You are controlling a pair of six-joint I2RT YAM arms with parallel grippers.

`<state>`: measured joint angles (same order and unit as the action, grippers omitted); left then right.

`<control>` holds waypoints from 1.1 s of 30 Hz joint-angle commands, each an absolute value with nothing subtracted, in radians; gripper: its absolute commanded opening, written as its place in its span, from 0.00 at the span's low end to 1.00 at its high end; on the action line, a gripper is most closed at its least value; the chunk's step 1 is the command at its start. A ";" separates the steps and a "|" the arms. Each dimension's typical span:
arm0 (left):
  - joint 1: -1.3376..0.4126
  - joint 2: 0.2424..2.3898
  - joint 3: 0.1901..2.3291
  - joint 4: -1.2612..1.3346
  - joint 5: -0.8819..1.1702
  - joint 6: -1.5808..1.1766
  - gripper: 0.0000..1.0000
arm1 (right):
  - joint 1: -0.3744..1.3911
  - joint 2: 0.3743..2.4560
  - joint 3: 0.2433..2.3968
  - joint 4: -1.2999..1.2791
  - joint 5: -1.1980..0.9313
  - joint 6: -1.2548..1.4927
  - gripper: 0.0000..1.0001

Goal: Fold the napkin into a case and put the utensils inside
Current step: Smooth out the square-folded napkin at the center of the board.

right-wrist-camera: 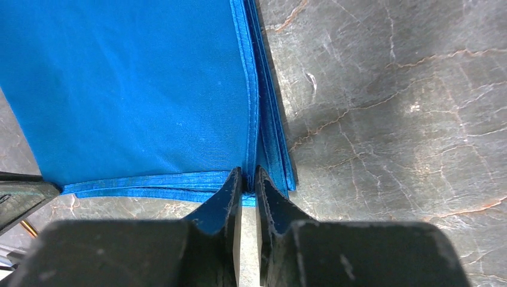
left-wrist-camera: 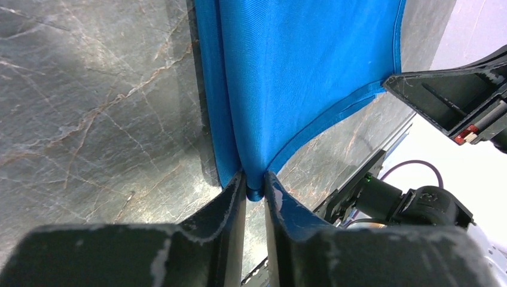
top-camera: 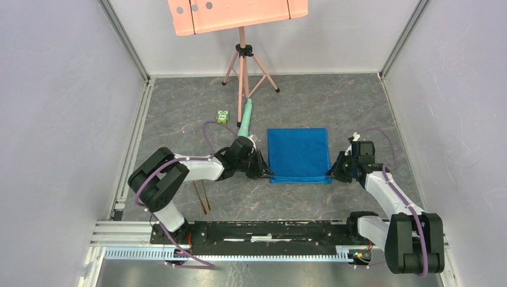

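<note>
The bright blue napkin [top-camera: 299, 152] lies folded in layers on the grey marbled table, mid-scene. My left gripper [top-camera: 267, 173] is shut on its near left corner, and the cloth bunches between the jaws [left-wrist-camera: 255, 184]. My right gripper [top-camera: 330, 173] is shut on the near right corner, pinching the hemmed layers [right-wrist-camera: 249, 177] of the napkin [right-wrist-camera: 131, 89]. The near hem is stretched between the two grippers. The gold utensils [top-camera: 201, 196] lie side by side on the table near the left arm, away from the cloth.
A small green toy [top-camera: 223, 116] and a pale green tube [top-camera: 245, 119] lie beyond the left gripper. A pink tripod [top-camera: 242, 66] stands at the back. Grey walls enclose the table on the left, right and rear.
</note>
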<state>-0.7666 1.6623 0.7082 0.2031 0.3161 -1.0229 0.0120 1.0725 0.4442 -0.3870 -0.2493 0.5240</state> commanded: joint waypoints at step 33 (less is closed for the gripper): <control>-0.812 1.507 0.771 0.116 0.360 -0.997 0.13 | 0.012 0.977 0.630 -0.574 -0.206 0.424 0.00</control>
<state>-0.8055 1.5723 0.7284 0.1349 0.3424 -1.0222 0.0120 0.9997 0.5484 -0.5446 -0.2295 0.4484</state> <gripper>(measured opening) 0.130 0.104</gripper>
